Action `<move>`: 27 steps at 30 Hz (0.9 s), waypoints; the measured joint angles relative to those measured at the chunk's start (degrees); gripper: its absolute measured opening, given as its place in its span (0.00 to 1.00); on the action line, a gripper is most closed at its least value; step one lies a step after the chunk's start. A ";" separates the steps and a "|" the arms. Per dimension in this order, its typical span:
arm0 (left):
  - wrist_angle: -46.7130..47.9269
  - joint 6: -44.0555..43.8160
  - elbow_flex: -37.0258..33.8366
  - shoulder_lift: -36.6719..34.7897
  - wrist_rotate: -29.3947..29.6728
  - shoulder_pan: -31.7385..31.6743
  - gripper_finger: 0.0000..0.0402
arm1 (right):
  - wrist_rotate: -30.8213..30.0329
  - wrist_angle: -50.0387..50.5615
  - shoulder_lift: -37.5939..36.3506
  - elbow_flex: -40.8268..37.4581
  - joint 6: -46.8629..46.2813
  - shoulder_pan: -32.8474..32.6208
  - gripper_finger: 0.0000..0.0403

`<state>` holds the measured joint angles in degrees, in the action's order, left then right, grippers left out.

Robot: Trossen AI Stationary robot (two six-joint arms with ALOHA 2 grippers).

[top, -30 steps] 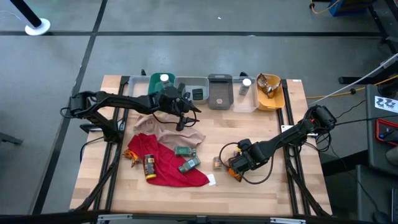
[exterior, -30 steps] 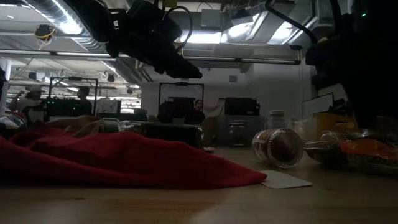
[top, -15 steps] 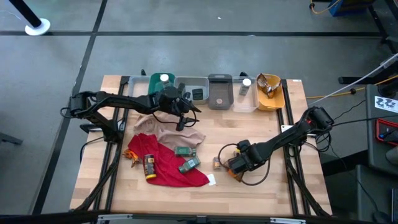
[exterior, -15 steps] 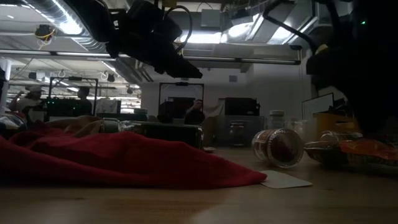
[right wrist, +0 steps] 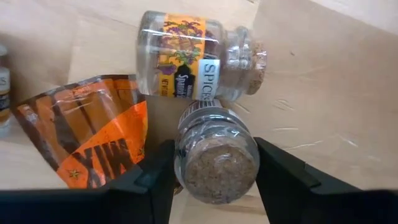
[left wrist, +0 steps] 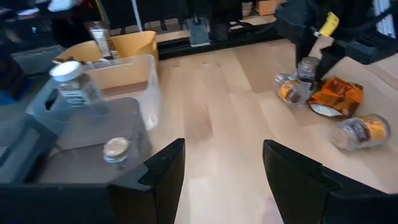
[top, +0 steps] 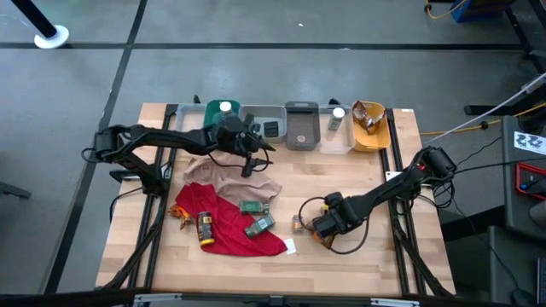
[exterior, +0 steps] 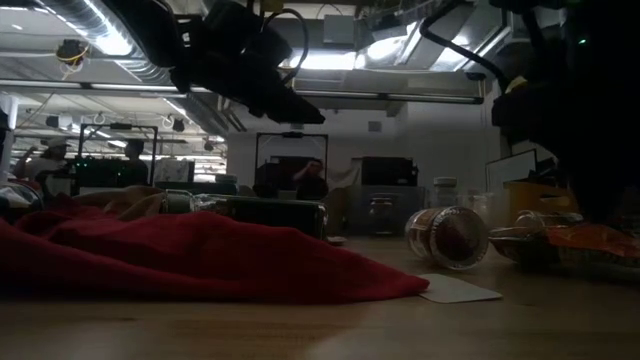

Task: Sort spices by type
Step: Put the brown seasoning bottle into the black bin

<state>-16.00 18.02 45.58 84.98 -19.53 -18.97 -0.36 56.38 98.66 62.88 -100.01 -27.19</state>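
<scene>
My right gripper (right wrist: 216,186) points down near the table's front right and is shut on an upright cork-topped spice jar (right wrist: 216,158). Beside it a second cork-topped jar (right wrist: 193,62) lies on its side, next to an orange crinkly packet (right wrist: 87,137). In the left wrist view a third jar (left wrist: 360,130) lies past the packet (left wrist: 336,96). My left gripper (left wrist: 221,180) is open and hangs above the tan cloth (top: 230,177), in front of the bins. Two green-labelled jars (top: 256,215) and a brown jar (top: 205,228) lie on the red cloth (top: 226,230). My right gripper has the upright jar's glass sides (right wrist: 186,134), just below the cork, between its two fingers (right wrist: 152,180). The fingers come from above, pointing down. The jar stands upright; I cannot see whether its base is still on the table.
Along the far edge stands a row of bins: teal (top: 212,109), clear (top: 254,118), grey (top: 301,109), clear (top: 337,141) and yellow (top: 380,136), some with spices inside. A white card (top: 290,246) lies by the red cloth's corner. Bare wood lies between the cloths and my right gripper.
</scene>
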 joint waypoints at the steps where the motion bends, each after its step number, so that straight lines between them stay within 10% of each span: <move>1: -0.05 0.01 0.00 -0.35 -0.02 -0.45 0.49 | 0.11 0.60 -0.24 -0.03 0.01 0.40 0.45; 27: 2.19 -1.70 0.04 -5.15 0.00 -12.58 0.49 | -9.70 8.97 -7.46 18.74 55.85 35.83 0.46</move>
<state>-13.81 16.32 45.63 79.83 -19.53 -31.55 -10.06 65.36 91.20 81.62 -44.15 8.65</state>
